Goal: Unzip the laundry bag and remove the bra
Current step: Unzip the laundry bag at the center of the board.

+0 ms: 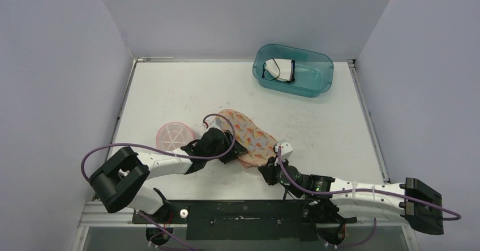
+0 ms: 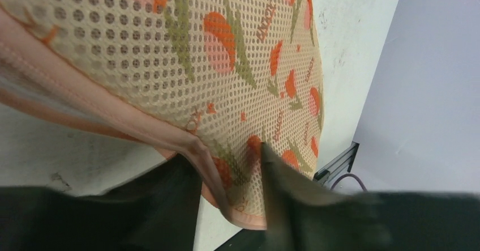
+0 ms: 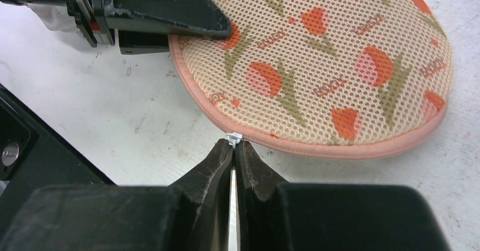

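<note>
The fingers (image 2: 283, 200) of the left gripper (image 2: 229, 153) stand parted astride the pink rim of the laundry bag (image 2: 187, 52), with the mesh showing in the gap between them. The fingers (image 3: 206, 171) of the right gripper (image 3: 233, 145) are pressed together, their tips nipping the bag's small white zipper pull (image 3: 234, 137).

There is one white table (image 1: 170, 92), and both arms reach over its near half. One teal bin (image 1: 317, 84) stands at the far right of the table, well apart from the arms. It holds a white item with black straps (image 1: 280, 69), too small to name. The single laundry bag is tilted, its near edge held up off the table, near the table's middle, between the two grippers. It is a cream mesh pouch printed with orange and pink flowers and edged in pink. One round pink mesh disc (image 1: 175, 136) lies just beside the left gripper, on its left side. There is one zipper pull, at the bag's near edge.

Only the top view shows the bin, the disc and both arms at once; the pull is too small to see there. Only the right wrist view shows the pull. It also shows a zip line running closed along the rim to the right of the pull, and one left finger lying on top of the mesh. Only the left wrist view shows the rim passing between the left fingers.
</note>
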`<move>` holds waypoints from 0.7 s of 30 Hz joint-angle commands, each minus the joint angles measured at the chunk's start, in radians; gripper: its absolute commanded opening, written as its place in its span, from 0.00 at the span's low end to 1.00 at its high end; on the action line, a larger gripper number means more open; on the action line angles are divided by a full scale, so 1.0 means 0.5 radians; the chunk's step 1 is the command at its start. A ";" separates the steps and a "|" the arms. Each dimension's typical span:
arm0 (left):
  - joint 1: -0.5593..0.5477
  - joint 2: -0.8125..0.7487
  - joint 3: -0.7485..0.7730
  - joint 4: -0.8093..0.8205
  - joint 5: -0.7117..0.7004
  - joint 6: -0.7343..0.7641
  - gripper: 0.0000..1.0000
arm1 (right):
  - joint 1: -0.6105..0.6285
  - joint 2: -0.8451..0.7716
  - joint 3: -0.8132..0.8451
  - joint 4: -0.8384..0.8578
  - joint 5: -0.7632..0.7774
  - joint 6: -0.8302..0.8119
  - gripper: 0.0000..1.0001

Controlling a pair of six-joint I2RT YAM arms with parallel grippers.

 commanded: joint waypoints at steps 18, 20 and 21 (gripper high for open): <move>-0.368 -0.907 -0.295 -0.434 -0.267 -0.291 0.84 | 0.022 0.715 0.269 0.739 -0.319 -0.199 0.05; -0.379 -0.858 -0.321 -0.319 -0.260 -0.324 0.80 | 0.024 0.747 0.291 0.756 -0.338 -0.193 0.05; -0.380 -0.836 -0.340 -0.262 -0.264 -0.335 0.78 | 0.025 0.753 0.294 0.764 -0.351 -0.189 0.05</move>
